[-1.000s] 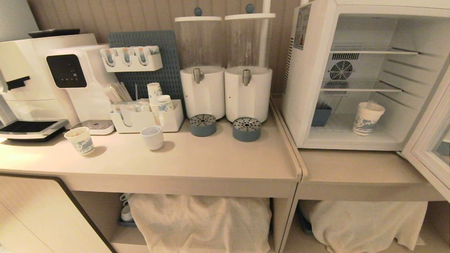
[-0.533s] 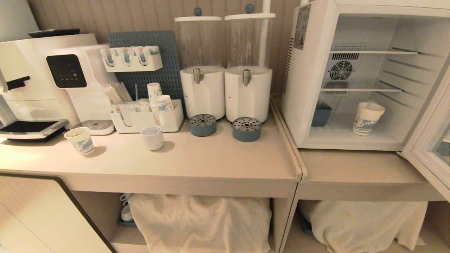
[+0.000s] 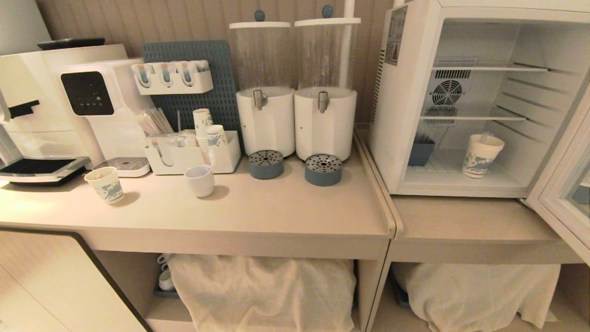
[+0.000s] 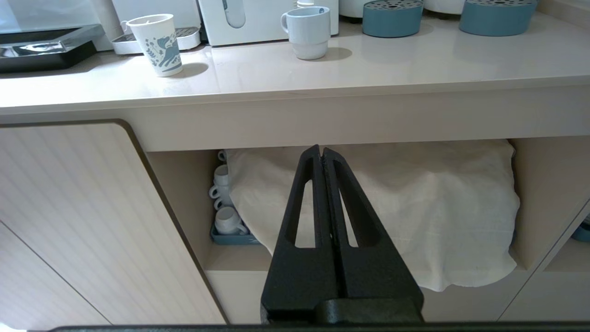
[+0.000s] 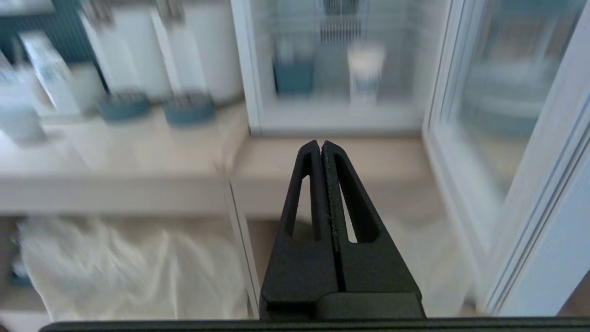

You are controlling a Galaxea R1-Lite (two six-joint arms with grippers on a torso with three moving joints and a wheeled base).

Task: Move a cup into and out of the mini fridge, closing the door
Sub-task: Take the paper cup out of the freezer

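the cup (image 3: 481, 155) stands inside the fridge (image 3: 461, 97), door (image 3: 564, 193) open; left pincer (image 4: 321, 152) and right pincer (image 5: 320, 146) are both pressed together, holding nothing.

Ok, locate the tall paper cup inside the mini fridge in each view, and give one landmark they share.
Head view: the cup stands on the mini fridge floor, right of a blue bin.
Left wrist view: not in it.
Right wrist view: blurred, the cup is in the open fridge, above the shut right hand.
Shared landmark: the two blue drip trays.
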